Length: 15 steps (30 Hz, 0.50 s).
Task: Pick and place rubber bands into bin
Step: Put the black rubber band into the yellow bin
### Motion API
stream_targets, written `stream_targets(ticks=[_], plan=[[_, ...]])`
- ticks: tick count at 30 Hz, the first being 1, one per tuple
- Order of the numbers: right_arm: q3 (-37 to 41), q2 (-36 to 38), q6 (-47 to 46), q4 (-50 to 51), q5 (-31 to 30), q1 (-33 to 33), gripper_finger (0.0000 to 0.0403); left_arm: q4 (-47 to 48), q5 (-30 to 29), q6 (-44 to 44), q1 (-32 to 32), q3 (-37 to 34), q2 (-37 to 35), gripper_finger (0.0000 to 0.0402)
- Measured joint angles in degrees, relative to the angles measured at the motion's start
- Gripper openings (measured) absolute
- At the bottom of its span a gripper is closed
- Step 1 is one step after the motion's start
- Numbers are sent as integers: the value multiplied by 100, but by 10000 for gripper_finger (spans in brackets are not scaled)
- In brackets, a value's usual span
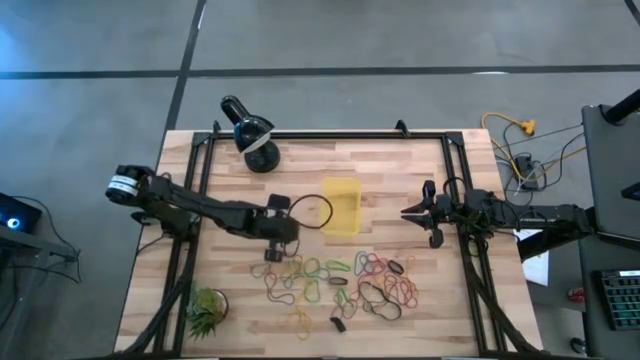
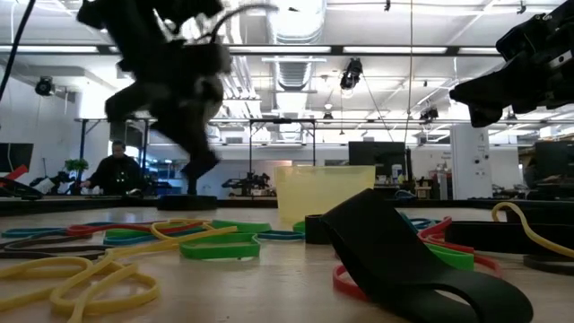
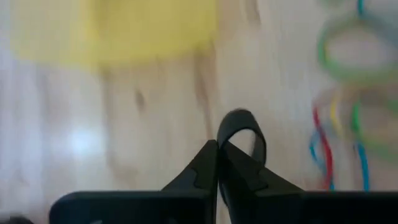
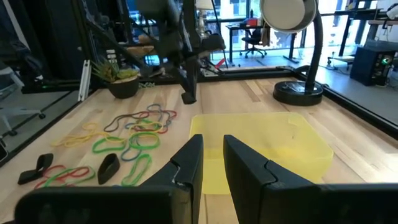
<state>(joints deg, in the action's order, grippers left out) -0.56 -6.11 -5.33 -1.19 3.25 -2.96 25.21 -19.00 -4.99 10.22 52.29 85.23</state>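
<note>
Bright ceiling lights (image 2: 305, 49) shine evenly. The left wrist view is very blurry; the left gripper (image 2: 193, 166) looks smeared.

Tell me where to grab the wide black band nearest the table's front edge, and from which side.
Take the wide black band at its raised arch: it sits folded, one end humped off the wood, clear of the coloured tangle. Come straight down, probably with the open right hand, fingers straddling the strap's width. The left hand pinches another band.

The left gripper (image 1: 272, 253) hangs above the table's middle, fingers pressed together on a black rubber band (image 3: 242, 134). The right gripper (image 1: 418, 213) hovers right, fingers slightly parted.
</note>
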Motion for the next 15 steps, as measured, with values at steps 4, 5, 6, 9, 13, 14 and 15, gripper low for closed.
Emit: stream_targets(ticks=[4,5,6,9,13,14,15], plan=[[0,0,-2,1,-20,0,59,-1056,-122,-448,-38,144,0,0],[0,0,-2,2,-22,0,59,-1369,-133,-549,-56,156,0,0],[0,0,-2,2,-22,0,59,-1688,-139,-644,-82,158,2,0],[0,0,-2,2,-24,0,59,-2477,-149,-877,-192,140,4,0],[0,0,-2,-3,-27,0,59,-3097,-147,-939,-397,102,9,0],[0,0,-2,-8,-27,0,59,-3182,-148,-933,-459,93,9,0],[0,0,-2,-23,-29,0,59,-3258,-149,-911,-514,86,15,0]])
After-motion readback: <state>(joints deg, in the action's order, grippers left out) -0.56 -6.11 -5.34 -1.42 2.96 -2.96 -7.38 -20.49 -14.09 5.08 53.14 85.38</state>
